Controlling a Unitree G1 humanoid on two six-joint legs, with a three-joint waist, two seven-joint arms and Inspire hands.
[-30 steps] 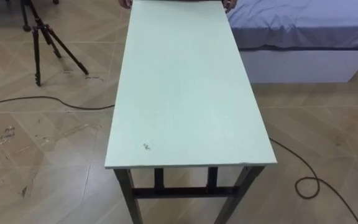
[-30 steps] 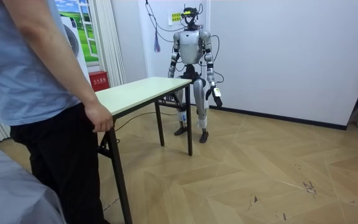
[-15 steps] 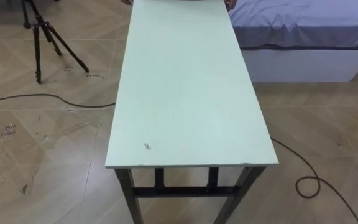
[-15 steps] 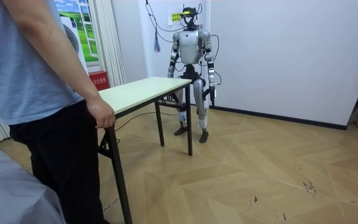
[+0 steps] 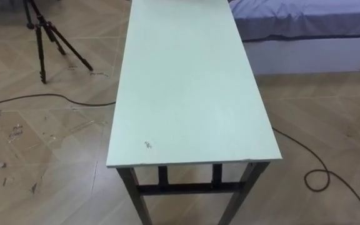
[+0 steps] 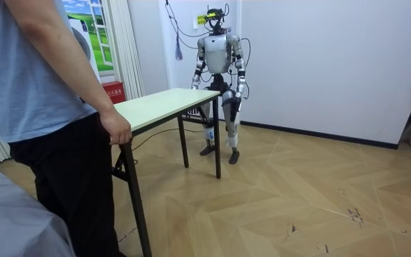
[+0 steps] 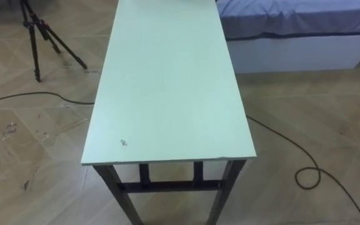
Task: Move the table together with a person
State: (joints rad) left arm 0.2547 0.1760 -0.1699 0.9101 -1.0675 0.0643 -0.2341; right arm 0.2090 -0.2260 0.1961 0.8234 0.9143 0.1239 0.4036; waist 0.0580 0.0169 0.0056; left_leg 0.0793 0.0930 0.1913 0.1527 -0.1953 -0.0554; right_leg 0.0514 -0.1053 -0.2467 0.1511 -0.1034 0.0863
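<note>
One table (image 5: 189, 87) in the eye views: flat, matte, pale-green rectangular top with a small dark scuff near its near-left corner. It sits on dark square-section metal legs on a wood-pattern floor (image 5: 42, 169), long axis running straight away from the robot, with a tripod (image 5: 42, 37) left of the table's far end and a bed (image 5: 305, 25) right of it. Room view: the robot stands at the table's far short end, left hand (image 6: 237, 101) hanging just beside that end and right hand (image 6: 195, 84) near its edge; contact and grip state can't be told for either, while a person's hand (image 6: 116, 132) is curled over the table's near corner.
</note>
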